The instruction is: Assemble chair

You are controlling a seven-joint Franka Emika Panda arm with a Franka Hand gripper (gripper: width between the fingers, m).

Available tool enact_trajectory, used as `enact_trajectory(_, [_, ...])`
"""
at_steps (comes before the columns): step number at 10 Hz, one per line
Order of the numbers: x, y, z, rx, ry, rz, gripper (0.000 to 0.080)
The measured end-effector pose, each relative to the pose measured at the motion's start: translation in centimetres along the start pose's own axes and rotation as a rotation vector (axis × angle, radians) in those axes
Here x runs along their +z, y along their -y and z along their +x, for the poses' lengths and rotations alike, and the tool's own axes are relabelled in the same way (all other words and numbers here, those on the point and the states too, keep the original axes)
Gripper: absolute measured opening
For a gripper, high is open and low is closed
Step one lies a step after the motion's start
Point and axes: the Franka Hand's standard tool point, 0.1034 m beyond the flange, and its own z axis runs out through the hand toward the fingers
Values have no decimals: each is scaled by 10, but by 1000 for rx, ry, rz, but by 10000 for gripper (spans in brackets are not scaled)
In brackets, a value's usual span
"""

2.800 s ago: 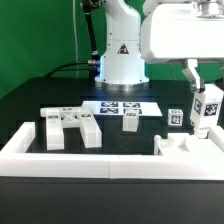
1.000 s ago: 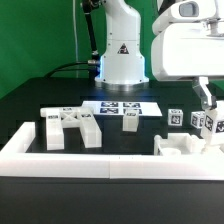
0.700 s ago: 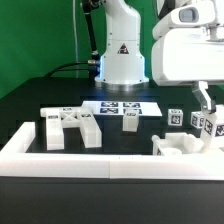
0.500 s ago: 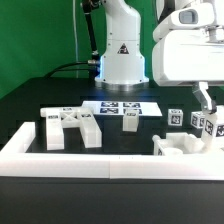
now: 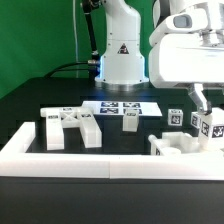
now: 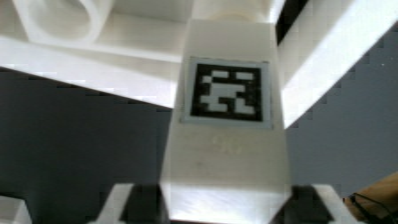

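Observation:
My gripper (image 5: 204, 101) is at the exterior view's right, shut on a white square chair leg (image 5: 212, 126) with a black-and-white tag. In the wrist view the leg (image 6: 226, 120) fills the middle and runs away from the camera, with a finger (image 6: 128, 200) close against each side of it. The leg stands on a white blocky chair part (image 5: 180, 145) behind the rail. A small tagged cube (image 5: 175, 118) stands beside it. The X-braced frame (image 5: 70, 126) lies at the exterior view's left. A small white part (image 5: 130, 120) stands near the middle.
A long low white rail (image 5: 90, 162) runs along the front and turns back at the left. The marker board (image 5: 122, 106) lies flat in front of the robot base (image 5: 121, 60). A green backdrop stands behind.
Since 2.8 s ago the gripper has carried the leg toward the exterior view's right and lower. In the last second it has edged slightly left, and the chair part below has shifted a little.

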Motion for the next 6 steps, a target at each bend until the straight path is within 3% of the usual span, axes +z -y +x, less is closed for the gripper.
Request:
enact_trajectory(3, [0, 1, 1, -1, -13, -2, 288])
enact_trajectory(4, [1, 1, -1, -1, -7, -1, 366])
enact_trajectory(6, [1, 1, -1, -1, -5, 0, 602])
